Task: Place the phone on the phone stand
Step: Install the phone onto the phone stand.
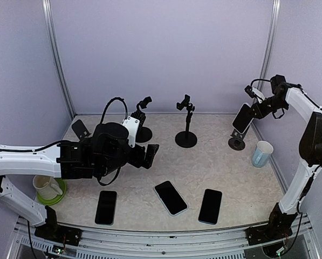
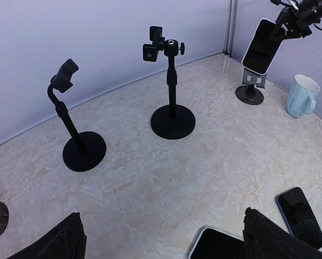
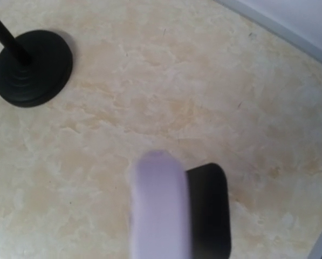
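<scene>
The phone (image 2: 262, 46) is at the far right rear of the table (image 1: 204, 162), tilted with its dark screen facing the middle of the table. Its lower edge is at the cradle of the small round-based phone stand (image 2: 251, 89); whether it is fully seated there cannot be told. The right gripper (image 2: 290, 24) has its fingers pinched narrow on the phone's upper end, and in the right wrist view the phone is only a blurred lilac edge close to the lens. A pale blue mug (image 1: 262, 154) stands just in front of that stand, near the right wall. Toward the centre rear is a tall black stand (image 1: 186, 121) with a clamp head, and left of it a bent-neck stand (image 1: 142, 121). Three spare phones (image 1: 170, 197) lie flat in a row along the near edge. The left gripper (image 2: 162, 216) hovers above the table's left half with its fingers spread wide and nothing between them. At the near left a cream jug (image 1: 45, 186) sits in a green dish (image 1: 61, 191)
</scene>
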Tool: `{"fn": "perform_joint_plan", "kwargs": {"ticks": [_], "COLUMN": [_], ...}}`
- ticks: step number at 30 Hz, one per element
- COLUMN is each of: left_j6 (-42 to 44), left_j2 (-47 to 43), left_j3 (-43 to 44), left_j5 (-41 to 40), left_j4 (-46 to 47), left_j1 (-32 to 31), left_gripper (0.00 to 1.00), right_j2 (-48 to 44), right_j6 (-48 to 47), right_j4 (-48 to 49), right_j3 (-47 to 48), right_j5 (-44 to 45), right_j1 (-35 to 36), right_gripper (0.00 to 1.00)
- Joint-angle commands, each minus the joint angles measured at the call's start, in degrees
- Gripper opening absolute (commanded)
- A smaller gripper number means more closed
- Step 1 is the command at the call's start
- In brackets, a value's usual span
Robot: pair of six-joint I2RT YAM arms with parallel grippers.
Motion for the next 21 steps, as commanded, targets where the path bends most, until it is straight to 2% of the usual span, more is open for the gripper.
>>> {"fn": "perform_joint_plan", "kwargs": {"ticks": [1, 11, 21], "left_j6": [-0.4, 0.8, 1.5], "left_j2": [0.4, 1.4, 2.0], "left_j3": [2.2, 3.8, 4.4], "left_j5": [0.5, 1.2, 2.3], "left_j4": [-1.4, -1.8, -1.4], "left_j1": [0.5, 1.2, 1.9], "left_gripper": [0.99, 0.99, 0.99], "right_j2": [0.6, -0.2, 2.9], "right_j6": [-0.7, -0.7, -0.3], "right_j4": [0.8, 1.2, 0.5], "right_j3": [-0.9, -3.0, -1.7], "right_j5": [-1.3, 0.0, 0.1], "right_j1": [-0.6, -0.6, -0.6], "right_gripper": [0.00, 0.00, 0.00]}}
